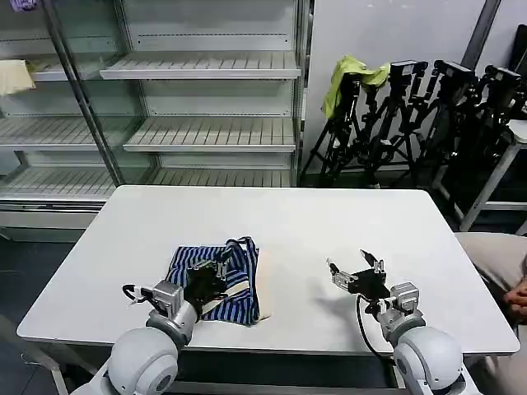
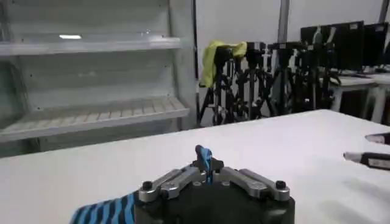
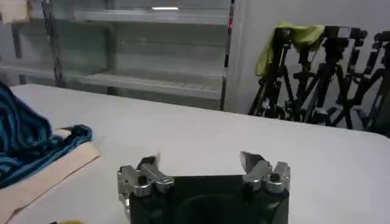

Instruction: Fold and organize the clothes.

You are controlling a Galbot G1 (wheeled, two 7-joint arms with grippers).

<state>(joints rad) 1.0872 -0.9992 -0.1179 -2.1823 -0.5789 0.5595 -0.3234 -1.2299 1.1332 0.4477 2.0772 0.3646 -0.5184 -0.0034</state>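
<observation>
The clothes are one blue and navy striped shirt (image 1: 240, 271), lying bunched on the white table (image 1: 288, 218), left of centre near the front edge. Its cream trim (image 1: 262, 290) runs along the right side. My left gripper (image 1: 219, 265) is raised above the shirt's middle and is shut on a pinch of blue fabric, which stands up between the fingertips (image 2: 204, 159) in the left wrist view. My right gripper (image 1: 354, 263) hovers low over bare table to the right of the shirt, open and holding nothing (image 3: 201, 164). The right wrist view has the shirt (image 3: 24, 143) off to one side.
Empty glass-fronted shelving (image 1: 206, 99) stands behind the table, with a pale beige cloth (image 1: 15, 76) on a shelf at far left. Black tripods (image 1: 412, 115) crowd the back right, one draped with a yellow-green cloth (image 1: 350, 74). Bare tabletop stretches behind and between the grippers.
</observation>
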